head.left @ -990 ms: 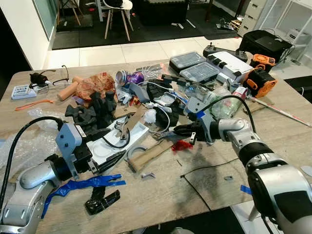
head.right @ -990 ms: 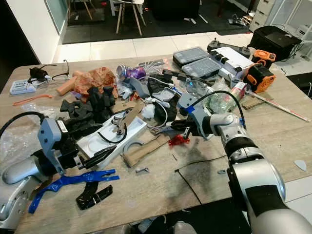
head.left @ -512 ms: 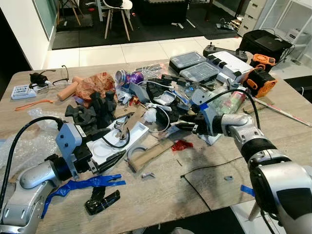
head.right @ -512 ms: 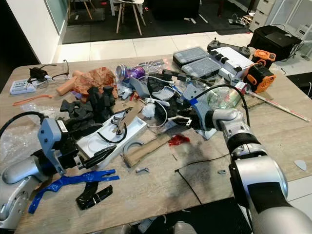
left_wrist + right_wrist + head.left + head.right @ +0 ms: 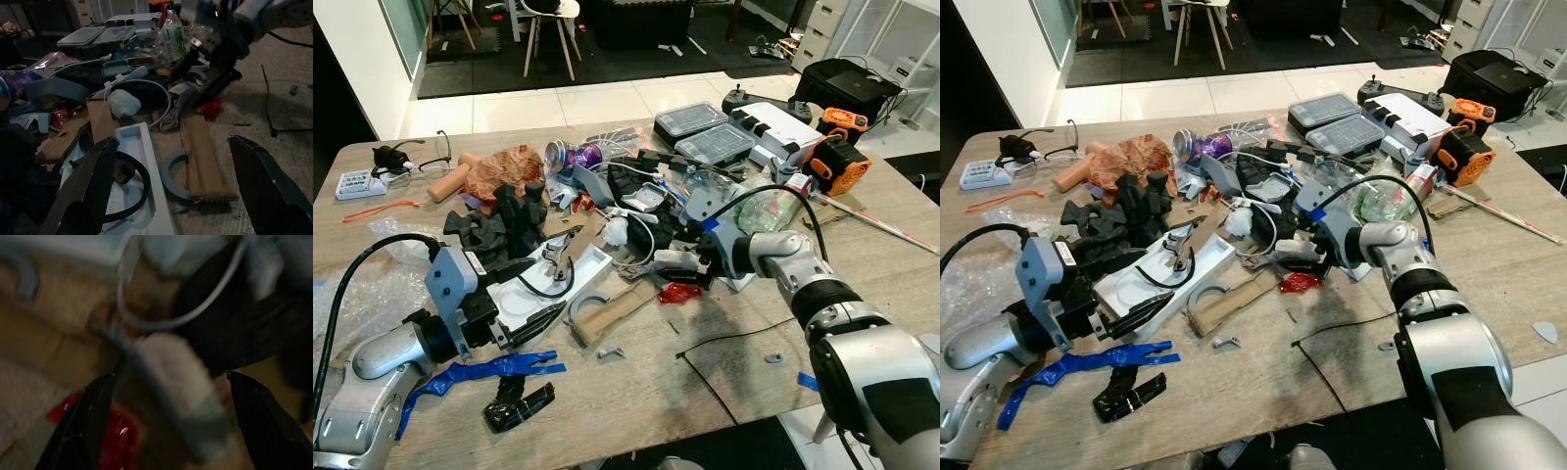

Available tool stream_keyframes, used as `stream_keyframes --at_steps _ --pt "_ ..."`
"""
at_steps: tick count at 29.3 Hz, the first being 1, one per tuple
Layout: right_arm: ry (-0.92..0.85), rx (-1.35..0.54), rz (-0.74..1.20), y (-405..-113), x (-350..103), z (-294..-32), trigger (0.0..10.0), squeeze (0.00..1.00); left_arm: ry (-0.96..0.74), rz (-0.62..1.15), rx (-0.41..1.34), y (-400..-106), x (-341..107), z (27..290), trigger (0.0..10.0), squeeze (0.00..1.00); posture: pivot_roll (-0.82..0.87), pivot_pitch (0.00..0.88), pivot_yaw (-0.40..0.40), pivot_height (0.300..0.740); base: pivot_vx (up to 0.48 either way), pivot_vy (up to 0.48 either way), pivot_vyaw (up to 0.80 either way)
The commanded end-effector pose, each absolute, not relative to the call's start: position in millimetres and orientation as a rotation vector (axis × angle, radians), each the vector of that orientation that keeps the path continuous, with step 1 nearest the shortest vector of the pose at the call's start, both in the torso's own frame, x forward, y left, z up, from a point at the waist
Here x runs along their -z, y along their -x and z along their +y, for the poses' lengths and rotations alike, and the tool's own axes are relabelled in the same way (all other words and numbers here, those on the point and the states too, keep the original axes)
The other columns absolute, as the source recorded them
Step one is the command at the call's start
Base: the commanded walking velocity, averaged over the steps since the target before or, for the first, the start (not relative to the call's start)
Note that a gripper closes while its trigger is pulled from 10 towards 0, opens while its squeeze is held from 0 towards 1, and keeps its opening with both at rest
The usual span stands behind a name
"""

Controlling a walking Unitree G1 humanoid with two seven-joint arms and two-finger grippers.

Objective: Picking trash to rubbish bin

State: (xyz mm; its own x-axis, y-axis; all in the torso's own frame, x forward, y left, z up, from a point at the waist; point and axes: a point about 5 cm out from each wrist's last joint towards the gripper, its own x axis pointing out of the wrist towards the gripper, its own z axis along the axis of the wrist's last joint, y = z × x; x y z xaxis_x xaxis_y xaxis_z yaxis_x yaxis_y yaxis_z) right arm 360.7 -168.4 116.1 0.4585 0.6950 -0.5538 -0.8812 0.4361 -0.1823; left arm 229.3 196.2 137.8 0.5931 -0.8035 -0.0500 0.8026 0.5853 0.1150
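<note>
1. Trash clutters a wooden worktop (image 5: 607,392) in a tiled room; a red wrapper (image 5: 677,292) lies mid-worktop.
2. Right hand (image 5: 682,266) hovers just above the wrapper, fingers spread wide.
3. Left hand (image 5: 543,315) rests wide open beside a white tray (image 5: 524,294).

Head cams look down on table (image 5: 636,392); wrist cams close.

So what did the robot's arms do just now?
The right end effector swung away from the red wrapper toward the pile, then came back down just above it, open, holding nothing. The left end effector stayed by the white tray; the wrapper hasn't moved.
</note>
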Motion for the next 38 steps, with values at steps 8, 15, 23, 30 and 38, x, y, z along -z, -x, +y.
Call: stream_keyframes --at_steps 8,15,23,30,38 --pt "0.550 -0.969 0.533 -357 -100 -171 10.0 0.00 -0.159 0.006 0.934 -229 -140 199 10.0 0.00 0.17 0.000 -0.005 0.740 0.000 0.000 0.00" --pt "0.445 -0.944 0.566 -355 -96 -174 0.0 0.00 -0.160 0.006 0.930 -229 -140 200 10.0 0.00 0.17 0.000 -0.003 0.740 0.000 0.000 0.00" --pt "0.392 -0.934 0.571 -353 -95 -177 0.0 0.00 -0.160 0.006 0.930 -229 -141 200 10.0 0.00 0.17 0.000 -0.003 0.740 0.000 0.000 0.00" --pt "0.323 -0.937 0.544 -354 -97 -176 0.0 0.00 -0.160 0.005 0.930 -229 -140 199 10.0 0.00 0.17 0.000 -0.004 0.740 0.000 0.000 0.00" --pt "0.102 -0.984 0.404 -361 -121 -173 0.0 0.00 -0.147 -0.008 0.928 -231 -140 197 10.0 0.00 0.15 0.000 -0.010 0.740 0.000 0.000 0.00"
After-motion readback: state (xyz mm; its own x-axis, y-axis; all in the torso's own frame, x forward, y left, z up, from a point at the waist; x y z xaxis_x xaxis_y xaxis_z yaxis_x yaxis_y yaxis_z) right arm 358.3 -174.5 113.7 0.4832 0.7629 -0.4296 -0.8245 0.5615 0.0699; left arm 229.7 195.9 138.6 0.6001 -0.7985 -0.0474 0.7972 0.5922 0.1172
